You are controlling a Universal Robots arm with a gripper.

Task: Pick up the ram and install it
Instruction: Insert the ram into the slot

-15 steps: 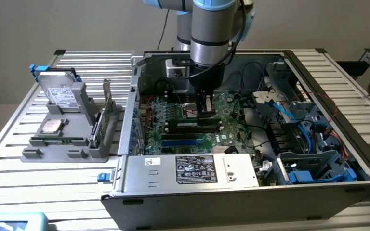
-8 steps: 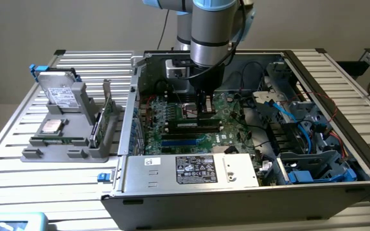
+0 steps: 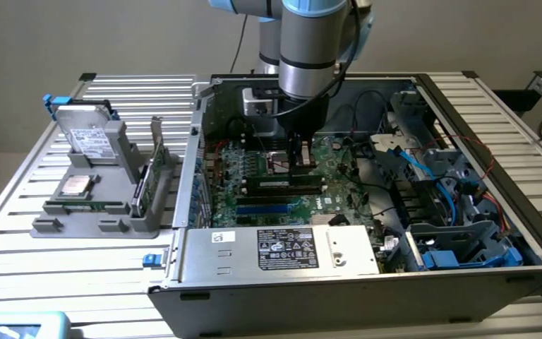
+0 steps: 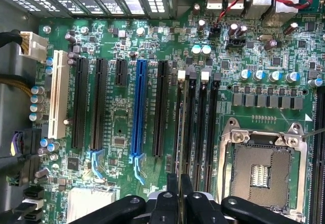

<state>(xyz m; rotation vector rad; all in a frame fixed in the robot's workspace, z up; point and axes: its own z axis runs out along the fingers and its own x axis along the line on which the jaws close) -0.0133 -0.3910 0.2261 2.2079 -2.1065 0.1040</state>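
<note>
Tool (image 4: 180, 181) pinched shut on the ram (image 3: 285, 185) (standing edgewise) — down among the black slots (image 4: 203, 132) of the motherboard (image 4: 122, 127).

ram (image 4: 178, 168) | slim stick, edge-on | clamped in jaws | aligned along black memory slot

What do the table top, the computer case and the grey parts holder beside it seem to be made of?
Table top: pale silver ribbed slats with a matte sheen, likely aluminium profile. Computer case: thin grey panels with folded edges and a dull finish, looks like sheet steel. Grey parts holder: even matte grey, blocky moulded shapes, probably plastic, though painted metal cannot be ruled out.
</note>
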